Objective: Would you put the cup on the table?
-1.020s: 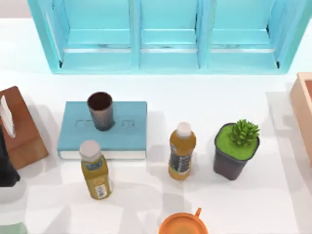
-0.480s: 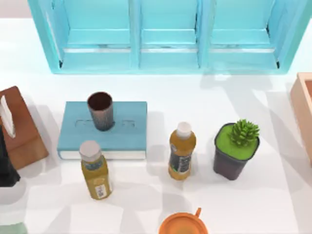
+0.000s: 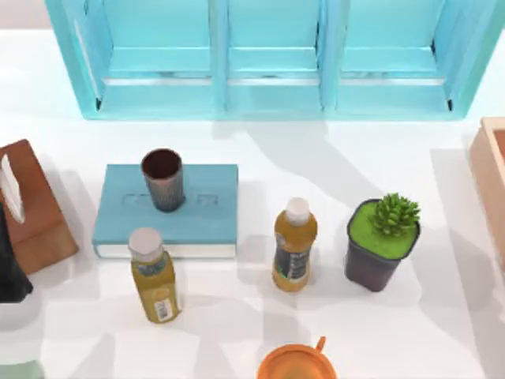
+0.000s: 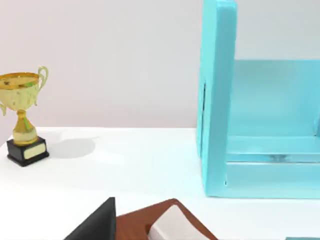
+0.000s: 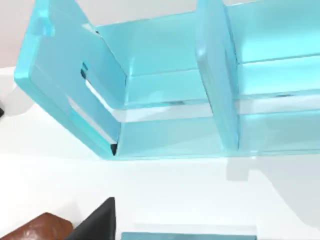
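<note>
The cup [image 3: 162, 179], a ribbed grey-brown tumbler with a dark reddish inside, stands upright on the middle part of a light blue book [image 3: 197, 213]. The book lies flat on the white table [image 3: 379, 332], left of centre. A dark part of my left arm [image 3: 9, 272] sits at the table's left edge, well left of the cup and apart from it. A dark bit of the left gripper [image 4: 95, 225] shows in the left wrist view. The right wrist view holds a dark bit of the right gripper [image 5: 97, 222] left of the book's far edge [image 5: 190, 236].
Two yellow bottles [image 3: 155, 276] [image 3: 294, 245] stand in front of and right of the book. A potted plant [image 3: 383, 241] is farther right, an orange mug [image 3: 296, 363] at the front edge, a brown tissue box [image 3: 31, 209] at left. Turquoise shelf unit [image 3: 268, 55] behind; gold trophy [image 4: 22, 120].
The cup, book and bottles have not moved. Only the broad shadows on the table have shifted, now falling across the middle behind the bottle and plant.
</note>
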Robot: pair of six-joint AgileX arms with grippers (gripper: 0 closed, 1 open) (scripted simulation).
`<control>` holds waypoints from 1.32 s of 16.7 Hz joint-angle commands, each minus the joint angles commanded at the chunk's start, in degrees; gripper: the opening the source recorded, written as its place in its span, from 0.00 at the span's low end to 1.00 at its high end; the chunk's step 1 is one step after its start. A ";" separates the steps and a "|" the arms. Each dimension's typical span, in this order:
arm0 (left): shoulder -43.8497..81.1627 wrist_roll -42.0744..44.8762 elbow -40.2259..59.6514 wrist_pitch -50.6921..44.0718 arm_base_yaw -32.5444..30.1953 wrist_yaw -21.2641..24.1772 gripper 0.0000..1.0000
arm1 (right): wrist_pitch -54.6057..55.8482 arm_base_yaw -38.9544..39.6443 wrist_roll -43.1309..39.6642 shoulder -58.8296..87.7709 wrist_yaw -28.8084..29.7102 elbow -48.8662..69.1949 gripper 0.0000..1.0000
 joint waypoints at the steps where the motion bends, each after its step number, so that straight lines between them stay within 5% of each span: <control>1: 0.00 0.00 0.00 0.00 0.00 0.00 1.00 | -2.38 1.36 1.55 3.89 0.02 3.53 1.00; 11: 0.00 0.00 0.00 0.00 0.00 0.00 1.00 | -20.47 8.29 11.88 31.92 -0.38 23.97 1.00; 22: 0.00 0.00 0.00 0.00 0.00 0.00 1.00 | -21.78 8.28 12.74 35.39 -0.39 25.06 1.00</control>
